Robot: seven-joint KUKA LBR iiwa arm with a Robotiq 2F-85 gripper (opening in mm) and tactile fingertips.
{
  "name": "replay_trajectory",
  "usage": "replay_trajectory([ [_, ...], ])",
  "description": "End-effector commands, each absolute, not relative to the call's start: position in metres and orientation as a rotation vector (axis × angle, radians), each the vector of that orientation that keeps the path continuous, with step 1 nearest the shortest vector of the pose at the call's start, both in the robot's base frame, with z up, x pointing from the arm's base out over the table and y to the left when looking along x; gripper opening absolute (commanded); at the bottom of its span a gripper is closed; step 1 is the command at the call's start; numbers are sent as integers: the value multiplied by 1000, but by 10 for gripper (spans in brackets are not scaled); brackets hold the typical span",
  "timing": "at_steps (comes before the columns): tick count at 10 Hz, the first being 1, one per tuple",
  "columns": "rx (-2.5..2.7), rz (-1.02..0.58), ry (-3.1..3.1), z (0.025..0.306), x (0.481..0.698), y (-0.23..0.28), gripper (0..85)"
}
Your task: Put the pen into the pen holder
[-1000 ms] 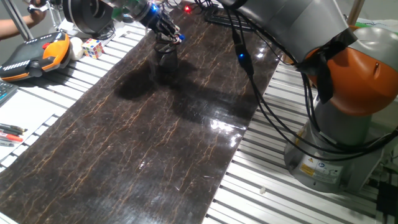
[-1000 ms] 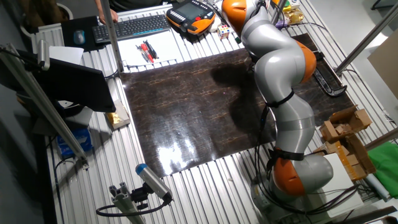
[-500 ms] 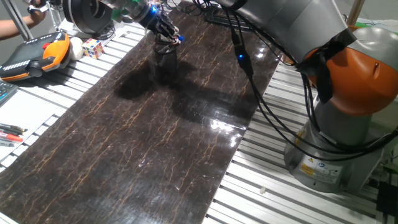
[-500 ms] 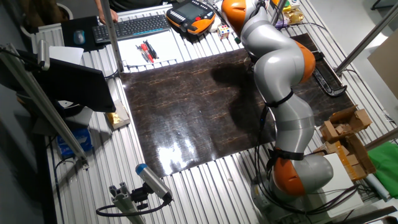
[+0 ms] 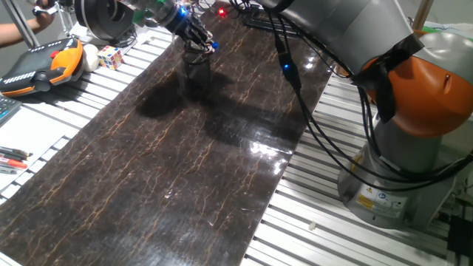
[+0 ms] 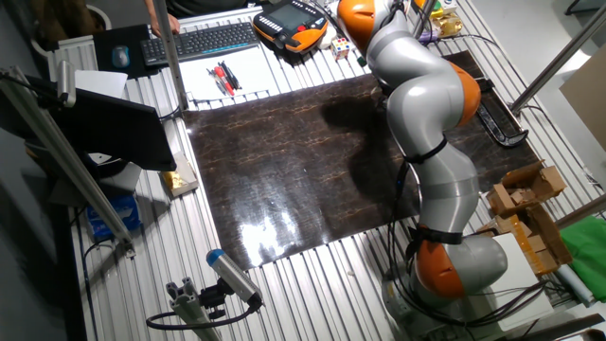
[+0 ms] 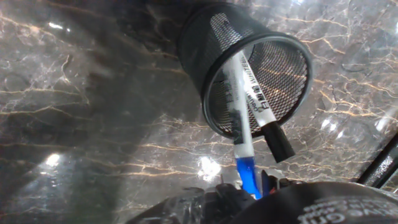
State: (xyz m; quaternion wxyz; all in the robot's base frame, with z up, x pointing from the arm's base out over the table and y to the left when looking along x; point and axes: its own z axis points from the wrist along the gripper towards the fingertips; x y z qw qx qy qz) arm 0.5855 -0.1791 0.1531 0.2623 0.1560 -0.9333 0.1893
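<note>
The pen (image 7: 244, 118) leans inside the mesh holder (image 7: 249, 68), blue cap (image 7: 249, 175) sticking out above the rim beside a black-capped pen (image 7: 267, 121). The gripper (image 5: 198, 41) hangs just over the holder (image 5: 196, 68); whether its fingers pinch the cap cannot be told.

The holder (image 7: 249, 71) mouth is partly filled by the pen (image 7: 244, 124) and a black-capped marker (image 7: 264, 118); bare counter (image 5: 192, 155) lies open around it.

A white pen (image 7: 244, 106) with a blue cap is leaning inside the upright black mesh pen holder (image 7: 205, 37), cap end sticking out.
</note>
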Motion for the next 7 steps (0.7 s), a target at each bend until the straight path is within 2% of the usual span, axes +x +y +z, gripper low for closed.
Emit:
replay_trajectory([
  [1, 420, 502, -2521, 154, 586, -180, 253],
  [4, 421, 497, -2521, 162, 589, -176, 240],
  [7, 384, 481, -2562, 195, 590, -156, 213],
])
